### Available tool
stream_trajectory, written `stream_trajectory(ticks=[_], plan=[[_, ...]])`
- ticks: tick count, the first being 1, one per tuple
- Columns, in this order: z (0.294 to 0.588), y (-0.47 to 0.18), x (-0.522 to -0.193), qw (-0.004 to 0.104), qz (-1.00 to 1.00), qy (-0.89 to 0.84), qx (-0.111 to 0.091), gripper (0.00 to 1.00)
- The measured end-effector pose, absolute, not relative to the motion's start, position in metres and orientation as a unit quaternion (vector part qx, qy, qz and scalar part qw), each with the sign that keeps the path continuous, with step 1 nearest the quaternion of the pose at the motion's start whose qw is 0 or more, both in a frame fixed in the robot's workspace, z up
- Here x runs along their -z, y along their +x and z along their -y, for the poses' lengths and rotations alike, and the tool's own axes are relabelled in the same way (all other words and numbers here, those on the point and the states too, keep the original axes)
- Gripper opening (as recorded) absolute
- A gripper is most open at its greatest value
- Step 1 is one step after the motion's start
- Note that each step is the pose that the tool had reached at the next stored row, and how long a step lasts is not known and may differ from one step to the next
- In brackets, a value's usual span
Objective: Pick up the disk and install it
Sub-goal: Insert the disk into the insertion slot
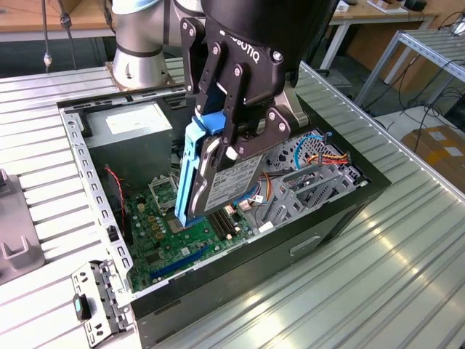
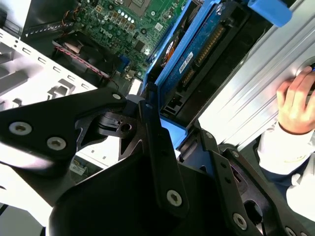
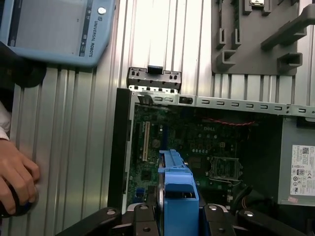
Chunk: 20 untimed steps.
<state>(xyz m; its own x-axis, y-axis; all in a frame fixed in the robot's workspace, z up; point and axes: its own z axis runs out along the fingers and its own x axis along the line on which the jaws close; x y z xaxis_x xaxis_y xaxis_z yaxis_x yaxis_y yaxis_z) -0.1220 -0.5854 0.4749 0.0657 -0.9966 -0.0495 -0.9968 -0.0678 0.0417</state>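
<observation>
The gripper (image 1: 231, 145) clamps the disk (image 1: 229, 182) on edge in its jaws over the open computer case (image 1: 290, 240).

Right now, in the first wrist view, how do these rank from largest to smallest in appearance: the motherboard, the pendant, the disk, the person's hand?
1. motherboard
2. pendant
3. disk and hand: they look alike, and the disk is much nearer the camera, so I do not rank them.

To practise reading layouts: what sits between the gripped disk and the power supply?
In the first wrist view, the CPU socket on the green motherboard lies between the disk and the power supply.
</observation>
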Motion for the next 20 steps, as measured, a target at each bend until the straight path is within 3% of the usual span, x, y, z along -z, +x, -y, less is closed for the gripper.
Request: stream_trajectory(ticks=[20], plan=[[0.5905, -0.1132, -0.4741, 0.002, -0.683, -0.730, -0.032, 0.37]])
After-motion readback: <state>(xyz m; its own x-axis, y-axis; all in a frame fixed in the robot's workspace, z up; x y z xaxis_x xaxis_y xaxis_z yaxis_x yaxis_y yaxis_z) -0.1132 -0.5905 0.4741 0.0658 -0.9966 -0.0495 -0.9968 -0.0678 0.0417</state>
